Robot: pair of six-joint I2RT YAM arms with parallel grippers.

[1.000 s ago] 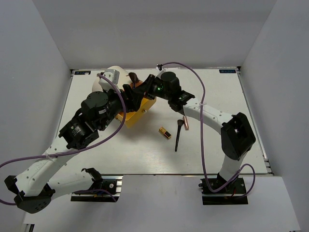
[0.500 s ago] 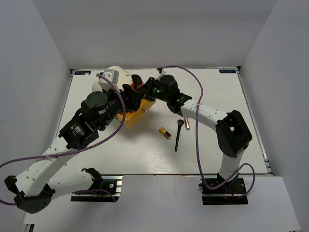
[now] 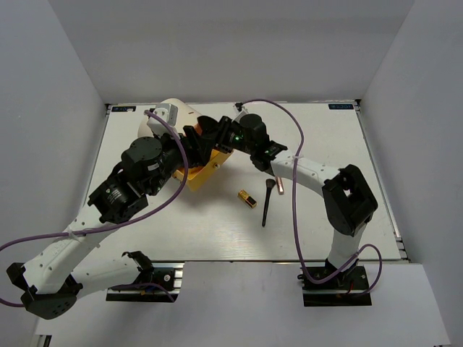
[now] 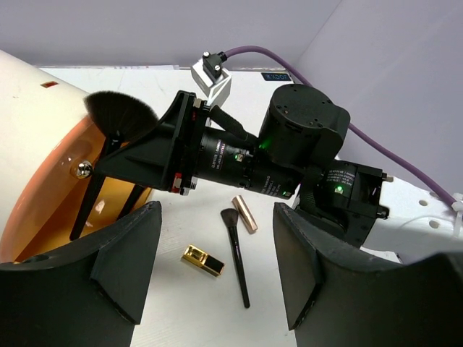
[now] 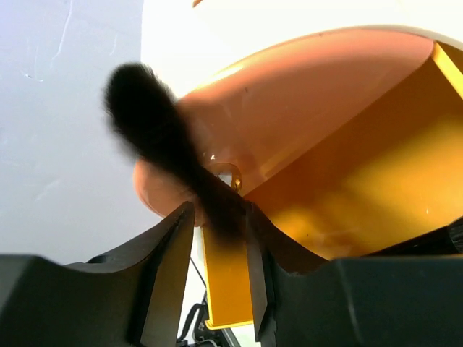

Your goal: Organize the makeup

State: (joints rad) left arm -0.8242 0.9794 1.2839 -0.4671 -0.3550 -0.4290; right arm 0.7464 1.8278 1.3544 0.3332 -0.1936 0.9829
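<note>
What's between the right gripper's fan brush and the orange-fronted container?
Nothing visible. The fan brush, being let go by the right gripper, is right at the container's orange front, by its small knob. Whether they touch is unclear.

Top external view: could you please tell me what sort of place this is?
Probably a robot lab cell: a white table boxed in by plain walls, left arm and right arm bolted at its near edge, with a lipstick and brush lying out.
</note>
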